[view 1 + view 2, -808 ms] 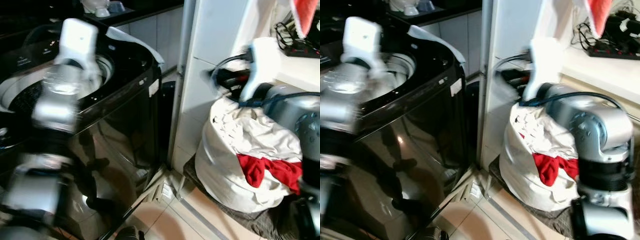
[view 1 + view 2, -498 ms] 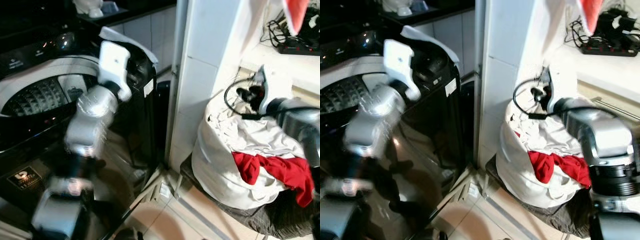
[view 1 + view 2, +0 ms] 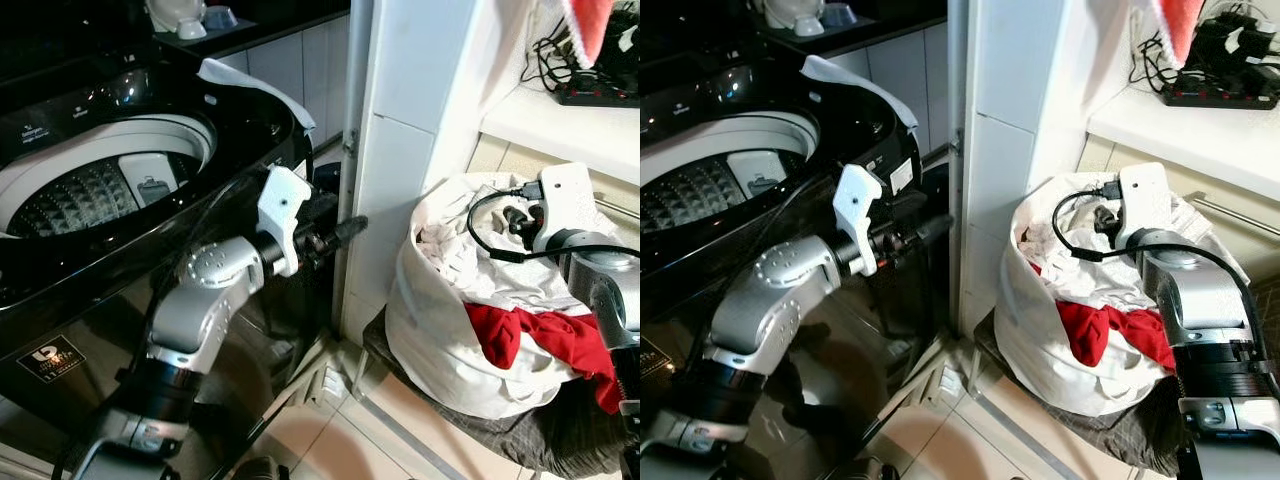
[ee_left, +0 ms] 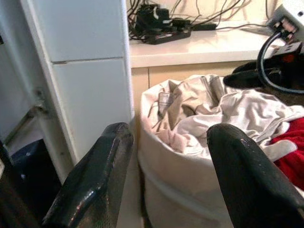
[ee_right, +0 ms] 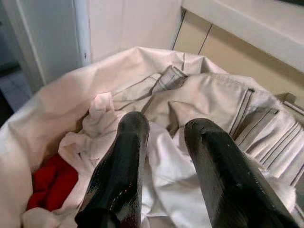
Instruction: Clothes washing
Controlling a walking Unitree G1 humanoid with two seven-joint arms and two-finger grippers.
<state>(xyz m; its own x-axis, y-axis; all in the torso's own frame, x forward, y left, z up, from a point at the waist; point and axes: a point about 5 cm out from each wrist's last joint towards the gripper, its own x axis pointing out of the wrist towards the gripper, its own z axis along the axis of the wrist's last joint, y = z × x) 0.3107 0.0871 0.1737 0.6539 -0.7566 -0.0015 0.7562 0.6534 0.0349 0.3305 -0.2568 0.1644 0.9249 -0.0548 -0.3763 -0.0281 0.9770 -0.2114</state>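
Left end effector (image 3: 352, 226) swung off washer (image 3: 110, 180), fingers apart, toward upright laundry bag (image 3: 450, 340); right end effector (image 5: 164, 161) parted over it.

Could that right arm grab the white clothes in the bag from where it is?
Probably yes. The right gripper hangs open right over the white clothes heaped in the laundry bag, with nothing between them. It need only drop a little and close its jaws.

Washing machine (image 3: 250, 140): glossy black body, white drum rim. Laundry bag (image 3: 440, 340): off-white. Clothes (image 5: 199, 109) inside: cream and pale beige. Red garment (image 3: 540, 335): solid red. Wall tiles (image 3: 410, 90): white. Floor (image 3: 330, 440): light beige.
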